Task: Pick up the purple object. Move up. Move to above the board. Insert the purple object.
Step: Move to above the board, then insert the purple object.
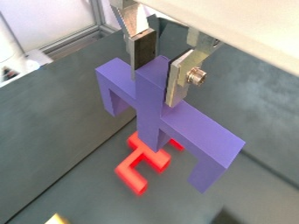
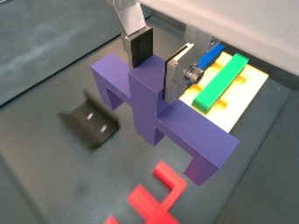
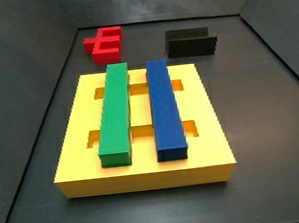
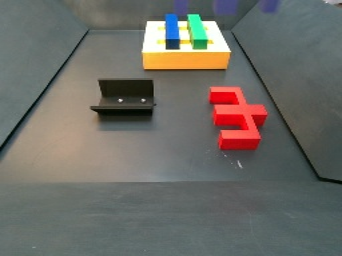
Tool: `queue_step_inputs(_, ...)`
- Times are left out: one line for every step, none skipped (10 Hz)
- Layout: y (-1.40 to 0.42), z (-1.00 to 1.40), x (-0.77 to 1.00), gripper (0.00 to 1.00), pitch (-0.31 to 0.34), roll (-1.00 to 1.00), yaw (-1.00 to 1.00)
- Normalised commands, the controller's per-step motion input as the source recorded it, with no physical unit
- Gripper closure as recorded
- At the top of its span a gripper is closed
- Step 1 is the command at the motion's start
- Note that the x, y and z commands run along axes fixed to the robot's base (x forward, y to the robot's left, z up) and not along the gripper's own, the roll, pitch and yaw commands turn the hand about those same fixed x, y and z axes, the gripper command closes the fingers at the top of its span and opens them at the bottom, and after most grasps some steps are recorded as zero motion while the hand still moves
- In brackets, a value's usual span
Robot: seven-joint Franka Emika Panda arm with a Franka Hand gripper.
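The purple object (image 1: 176,118) is a flat branching piece with square arms, and it hangs above the dark floor. It also shows in a wrist view (image 2: 152,109). My gripper (image 1: 158,66) is shut on its middle bar, one silver finger on each side, which also shows in a wrist view (image 2: 158,63). The yellow board (image 3: 75,141) carries a green bar (image 3: 112,112) and a blue bar (image 3: 165,107). In a wrist view the board (image 2: 251,101) lies just beyond the held piece. A sliver of purple (image 4: 230,6) shows at the frame edge above the board (image 4: 187,62).
A red piece (image 4: 237,115) lies on the floor and shows below the held object in both wrist views (image 1: 140,162) (image 2: 158,201). The fixture (image 4: 124,97) stands on the floor beside it (image 2: 91,122). Dark walls surround the floor.
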Motion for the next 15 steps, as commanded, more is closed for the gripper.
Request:
queue_step_inputs(-1.40,0.14,0.23,1.00,0.035,-0.01,0.01)
queue_step_inputs(-1.40,0.14,0.24,1.00,0.053,-0.01,0.00)
queue_step_inputs(-1.40,0.14,0.25,1.00,0.086,0.00,0.01)
queue_step_inputs(-1.40,0.14,0.26,1.00,0.104,-0.02,0.00)
queue_step_inputs(-1.40,0.15,0.29,1.00,0.136,0.00,0.01)
queue_step_inputs(-1.40,0.16,0.32,1.00,0.155,0.01,0.01)
queue_step_inputs(-1.40,0.17,0.35,1.00,0.164,0.02,0.01)
queue_step_inputs(-0.66,0.08,0.21,1.00,0.165,0.04,0.01)
queue_step_inputs(-0.29,0.05,0.14,1.00,0.151,0.04,0.01)
queue_step_inputs(0.00,0.00,0.03,1.00,0.000,0.00,0.00)
queue_step_inputs(-0.16,-0.24,0.11,1.00,0.000,0.04,0.00)
queue_step_inputs(-0.58,-0.90,0.19,1.00,0.000,0.22,0.00)
queue_step_inputs(-0.77,-0.85,0.20,1.00,0.000,0.25,0.00)
queue_step_inputs(-0.78,-0.85,0.21,1.00,-0.010,0.24,0.00)
queue_step_inputs(-0.77,-0.84,0.24,1.00,-0.024,0.24,0.00)
